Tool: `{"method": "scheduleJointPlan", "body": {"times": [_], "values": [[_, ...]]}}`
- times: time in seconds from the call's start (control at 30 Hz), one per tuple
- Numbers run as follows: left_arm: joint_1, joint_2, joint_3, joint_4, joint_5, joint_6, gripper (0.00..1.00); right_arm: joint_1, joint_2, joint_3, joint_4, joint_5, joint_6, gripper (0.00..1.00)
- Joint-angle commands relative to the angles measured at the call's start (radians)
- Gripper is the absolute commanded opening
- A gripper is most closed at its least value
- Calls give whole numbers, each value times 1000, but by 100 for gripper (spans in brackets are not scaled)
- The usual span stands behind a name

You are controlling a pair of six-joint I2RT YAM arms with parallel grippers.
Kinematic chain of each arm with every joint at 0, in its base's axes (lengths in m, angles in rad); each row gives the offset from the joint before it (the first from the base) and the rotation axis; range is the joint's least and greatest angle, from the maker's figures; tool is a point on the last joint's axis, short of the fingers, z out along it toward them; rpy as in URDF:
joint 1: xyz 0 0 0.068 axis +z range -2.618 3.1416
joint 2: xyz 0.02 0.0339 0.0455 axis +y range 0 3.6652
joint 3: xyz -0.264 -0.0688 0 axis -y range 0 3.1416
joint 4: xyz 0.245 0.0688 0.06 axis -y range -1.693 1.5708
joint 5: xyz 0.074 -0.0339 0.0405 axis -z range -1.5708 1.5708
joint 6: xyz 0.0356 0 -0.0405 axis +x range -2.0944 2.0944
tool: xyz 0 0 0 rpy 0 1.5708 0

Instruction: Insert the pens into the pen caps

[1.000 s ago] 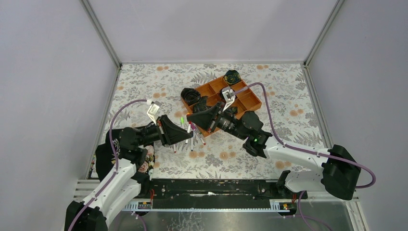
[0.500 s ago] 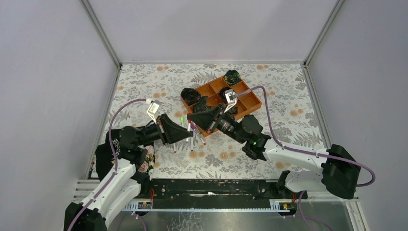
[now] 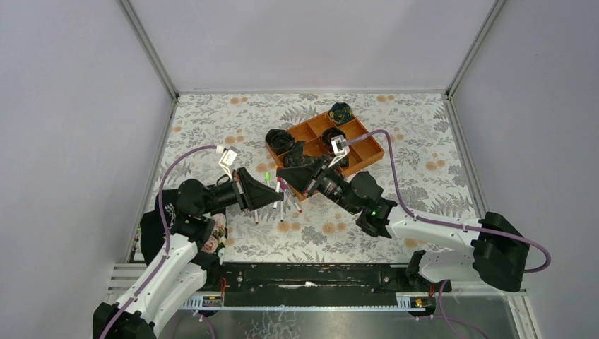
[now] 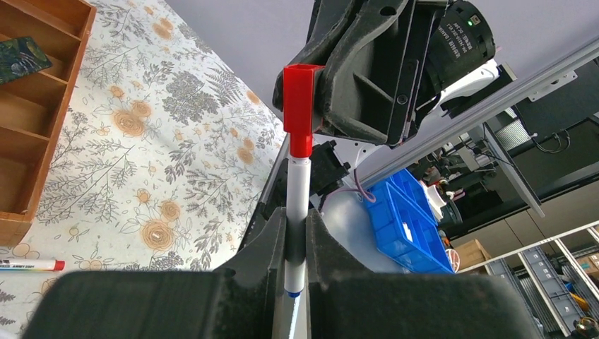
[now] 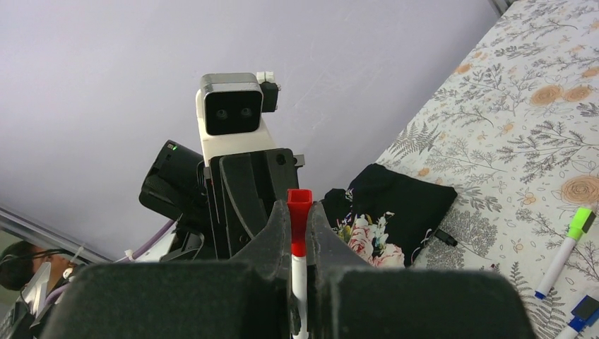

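While both my grippers are clamped tight, one pen meets its cap in mid-air.
My left gripper (image 4: 297, 233) pinches a thin white-barrelled marker pen (image 4: 297, 205). My right gripper (image 5: 299, 233) grips the short red plastic cap (image 4: 301, 99), sitting on the pen's tip straight ahead of my left fingers. I cannot tell if it is fully seated. More white pens (image 3: 282, 207) lie on the floral-patterned table (image 3: 424, 141) beneath both grippers, and much of the capping looks done.

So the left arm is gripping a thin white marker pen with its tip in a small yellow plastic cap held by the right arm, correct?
Almost: the small plastic cap is red, not yellow. The left wrist view shows the left end effector gripping the thin white marker pen, its tip in that cap, held by the right end effector.
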Motion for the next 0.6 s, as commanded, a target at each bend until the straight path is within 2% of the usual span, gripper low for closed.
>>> {"method": "scheduleJointPlan", "body": {"times": [0.0,0.57], "values": [[45,14,74,39,-254,30,0,105,30,4,-122,-253,82,0],[164,90,168,75,-188,52,0,136,97,48,-272,-388,61,0]]}}
